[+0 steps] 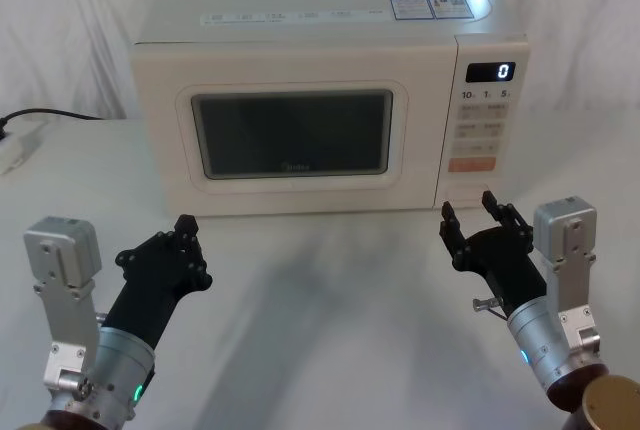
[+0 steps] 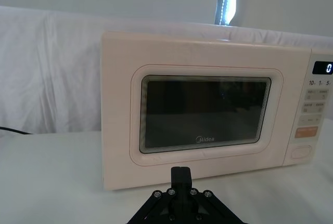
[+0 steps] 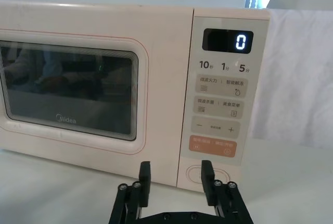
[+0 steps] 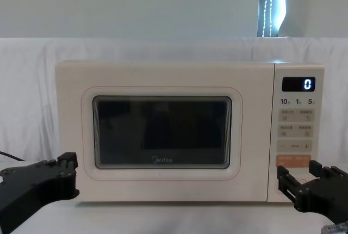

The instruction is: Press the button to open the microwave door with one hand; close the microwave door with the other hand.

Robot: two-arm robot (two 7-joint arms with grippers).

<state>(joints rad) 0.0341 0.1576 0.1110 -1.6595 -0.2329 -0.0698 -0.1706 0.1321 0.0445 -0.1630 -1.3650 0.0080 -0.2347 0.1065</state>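
white cloth covers the table (image 1: pixel 330 280) and backdrop. at frame centre stands the cream microwave (image 1: pixel 330 100), its microwave door (image 1: pixel 295 130) flush shut. lower right, the right gripper (image 1: pixel 478 218) hovers with fingers spread, just before the button (image 3: pixel 200 173). lower left, the left gripper (image 1: pixel 186 230) sits clenched, apart from the door.

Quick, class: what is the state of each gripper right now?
Left gripper: fingers shut, holding nothing, short of the microwave door.
Right gripper: fingers open, empty, facing the button.
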